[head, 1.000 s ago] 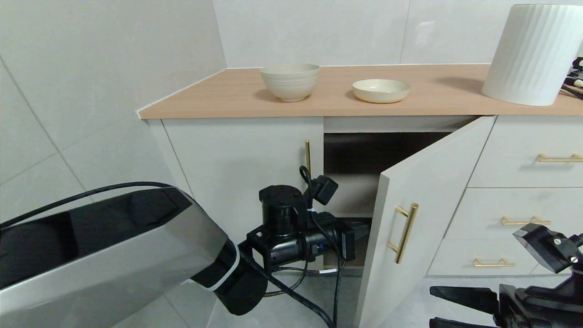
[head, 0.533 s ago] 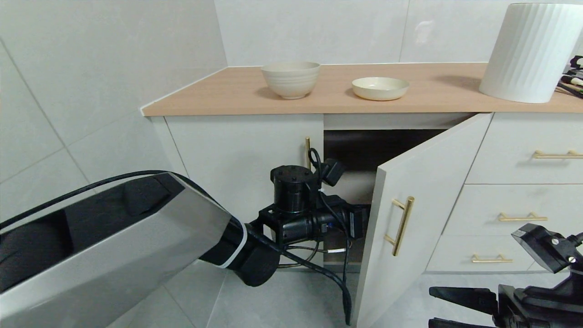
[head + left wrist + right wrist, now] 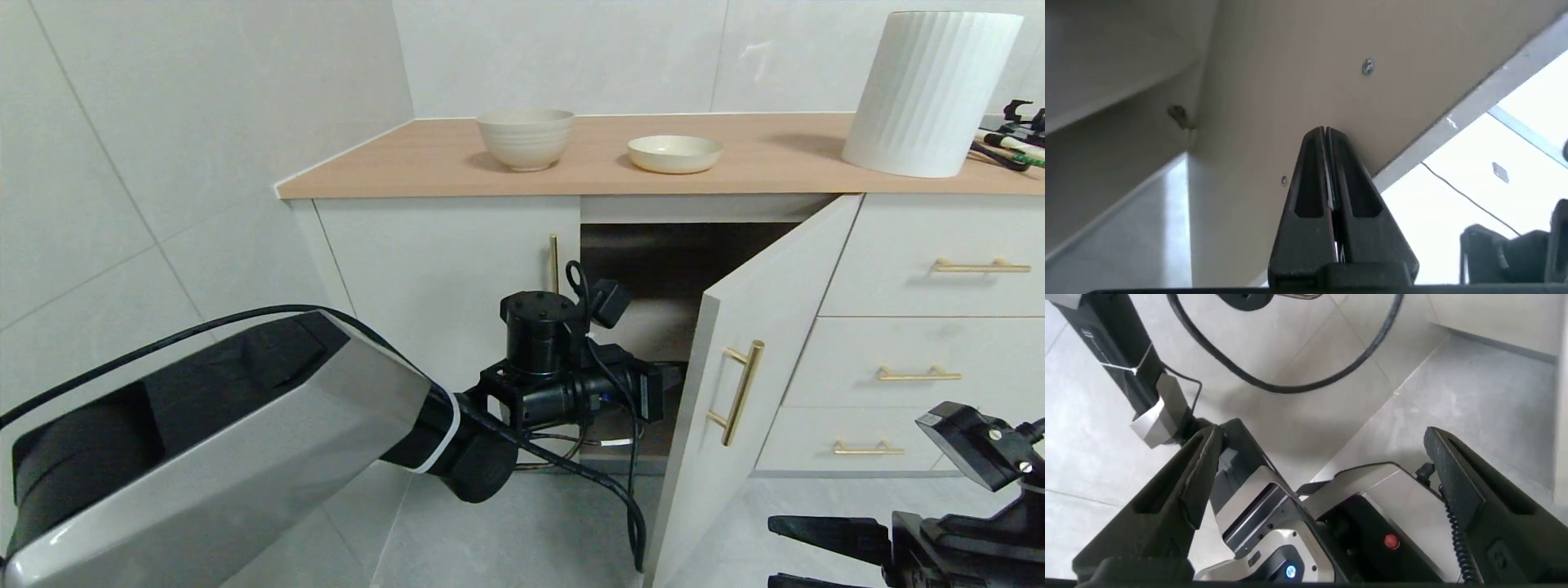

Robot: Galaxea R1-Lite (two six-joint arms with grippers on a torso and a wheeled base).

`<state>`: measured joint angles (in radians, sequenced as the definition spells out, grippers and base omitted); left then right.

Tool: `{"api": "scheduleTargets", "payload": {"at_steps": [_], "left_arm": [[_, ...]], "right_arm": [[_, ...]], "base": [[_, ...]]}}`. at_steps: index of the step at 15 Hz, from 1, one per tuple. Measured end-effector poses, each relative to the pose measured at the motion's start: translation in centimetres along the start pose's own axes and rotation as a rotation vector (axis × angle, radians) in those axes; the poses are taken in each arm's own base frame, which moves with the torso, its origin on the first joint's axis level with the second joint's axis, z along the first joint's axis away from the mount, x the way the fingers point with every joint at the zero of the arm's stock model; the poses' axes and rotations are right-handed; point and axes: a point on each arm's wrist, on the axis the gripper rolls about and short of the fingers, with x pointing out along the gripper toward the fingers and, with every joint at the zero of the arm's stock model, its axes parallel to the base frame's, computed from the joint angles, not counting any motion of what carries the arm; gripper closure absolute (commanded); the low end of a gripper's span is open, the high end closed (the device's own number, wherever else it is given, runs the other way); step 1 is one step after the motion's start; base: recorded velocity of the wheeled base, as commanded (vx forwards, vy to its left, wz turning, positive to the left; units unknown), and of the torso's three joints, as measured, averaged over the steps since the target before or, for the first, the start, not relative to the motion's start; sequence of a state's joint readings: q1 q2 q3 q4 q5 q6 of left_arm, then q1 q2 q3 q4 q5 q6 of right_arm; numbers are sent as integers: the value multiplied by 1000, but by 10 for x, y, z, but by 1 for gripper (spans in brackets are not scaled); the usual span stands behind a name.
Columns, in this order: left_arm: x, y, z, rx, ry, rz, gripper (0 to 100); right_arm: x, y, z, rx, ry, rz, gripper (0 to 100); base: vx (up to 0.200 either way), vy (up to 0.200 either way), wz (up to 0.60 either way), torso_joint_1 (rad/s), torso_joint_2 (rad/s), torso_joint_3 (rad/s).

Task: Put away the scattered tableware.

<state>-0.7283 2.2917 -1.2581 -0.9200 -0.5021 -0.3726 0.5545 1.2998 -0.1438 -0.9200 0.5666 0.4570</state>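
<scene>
A deep cream bowl (image 3: 525,139) and a shallow cream dish (image 3: 675,153) sit apart on the wooden counter (image 3: 392,173). Below them the cabinet door (image 3: 763,327) stands partly open. My left gripper (image 3: 671,374) is low inside the cabinet opening, behind the door's free edge. In the left wrist view that gripper (image 3: 1325,135) is shut on nothing, its tips against the door's inner face (image 3: 1290,73). My right gripper (image 3: 788,555) hangs open near the floor in front of the drawers; in its own view it (image 3: 1327,478) is open over floor tiles.
A tall white ribbed container (image 3: 931,94) stands at the counter's right, with utensils (image 3: 1008,145) beyond it. Drawers with gold handles (image 3: 980,265) lie right of the door. A tiled wall (image 3: 163,147) closes the left side. The left cabinet door (image 3: 441,294) is closed.
The head camera has shifted, so the whole scene sits differently. My left gripper has risen and moved right behind the door, and the door has swung a little wider. The right gripper has moved a little at the same height.
</scene>
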Motion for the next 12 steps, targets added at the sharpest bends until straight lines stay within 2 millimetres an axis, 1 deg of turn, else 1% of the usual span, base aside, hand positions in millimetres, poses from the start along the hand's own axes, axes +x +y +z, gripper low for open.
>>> {"api": "scheduleTargets", "payload": {"at_steps": [3,4,5,6,7,8,9,10,11,12], "left_arm": [[11,-5,2,-16,35,-2,100],[18,-12,3,-19,51,-12,100],[26,-26,1,-19,73,-39,100],[35,-48,-2,-14,99,-91,100],[42,-75,-7,-6,123,-149,100],[42,-95,-11,-2,144,-185,100],[35,-103,-12,-5,158,-192,100],[25,-102,-11,-11,163,-178,100],[10,-94,-8,-18,158,-148,100],[-8,-83,-3,-27,144,-101,100]], "right_arm": [[0,2,-1,-4,4,13,0],[0,4,-1,-10,3,23,0],[-1,6,-1,-13,2,30,0],[-4,8,-1,-19,-5,39,0],[-7,11,-1,-28,-10,59,0],[-10,14,-1,-37,-15,85,0],[-13,16,0,-46,-20,107,0],[-14,18,0,-51,-27,113,0],[-14,18,1,-51,-29,111,0],[-13,17,2,-50,-31,103,0]], "base": [[0,0,0,0,0,0],[0,0,0,0,0,0],[0,0,0,0,0,0],[0,0,0,0,0,0],[0,0,0,0,0,0],[0,0,0,0,0,0],[0,0,0,0,0,0],[0,0,0,0,0,0],[0,0,0,0,0,0],[0,0,0,0,0,0]]}}
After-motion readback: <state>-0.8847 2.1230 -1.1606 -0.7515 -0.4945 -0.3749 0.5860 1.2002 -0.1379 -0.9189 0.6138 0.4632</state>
